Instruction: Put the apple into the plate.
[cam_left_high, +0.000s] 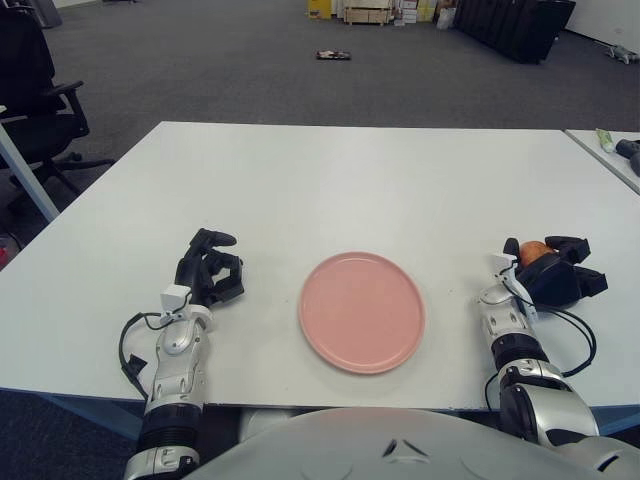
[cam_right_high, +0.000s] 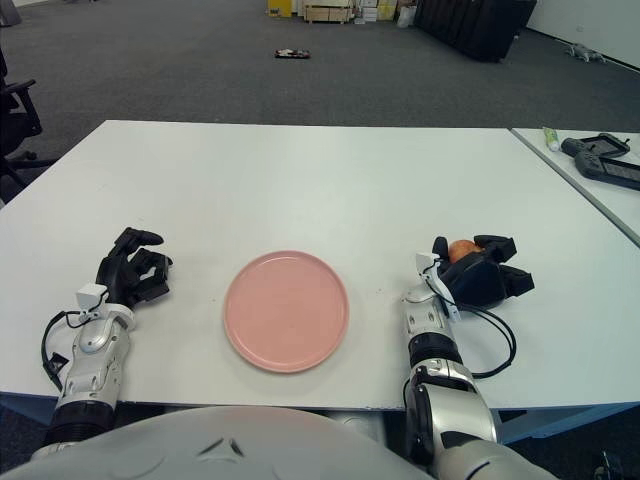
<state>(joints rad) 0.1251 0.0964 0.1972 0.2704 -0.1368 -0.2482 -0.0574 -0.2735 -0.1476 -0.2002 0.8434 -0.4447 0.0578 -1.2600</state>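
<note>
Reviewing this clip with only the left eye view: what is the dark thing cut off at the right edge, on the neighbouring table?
Observer: The right eye view shows more of it: a dark handheld tool, lying right of a small tube.
Operator: Is the apple grasped?
Observer: It looks so. From this side, the right hand has its fingers curled over the apple, right of the plate. The left hand shows left of the plate.

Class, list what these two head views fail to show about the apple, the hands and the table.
- Apple: mostly hidden by the right hand closed over it; only an orange patch shows.
- Table: near edge hidden by the robot's body; right end cut off in the left eye view.
- Left hand, left of the plate: curled fingers hide its palm.
</note>
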